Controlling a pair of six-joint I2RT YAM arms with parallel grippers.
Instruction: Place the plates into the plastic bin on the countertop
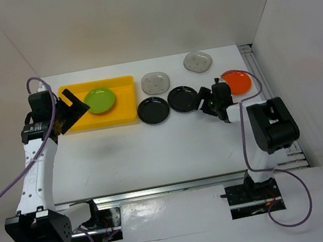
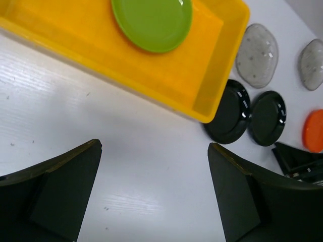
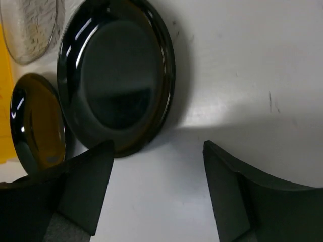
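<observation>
The yellow plastic bin (image 1: 124,109) stands at the back left of the white countertop (image 1: 154,153) with a lime green plate (image 1: 100,100) in it. My left gripper (image 1: 75,110) hangs open and empty over the bin's left end. In the left wrist view the bin (image 2: 166,75) and green plate (image 2: 151,20) lie beyond the open gripper (image 2: 154,146). Two black plates (image 1: 153,110) (image 1: 182,99) sit right of the bin. My right gripper (image 1: 206,100) is open and empty beside the right one (image 3: 116,75), apart from it. An orange plate (image 1: 238,81) lies behind that gripper.
Two grey dotted dishes (image 1: 156,82) (image 1: 197,61) lie behind the black plates. White walls close the table at the back and both sides. A metal rail (image 1: 160,189) runs along the near edge by the arm bases.
</observation>
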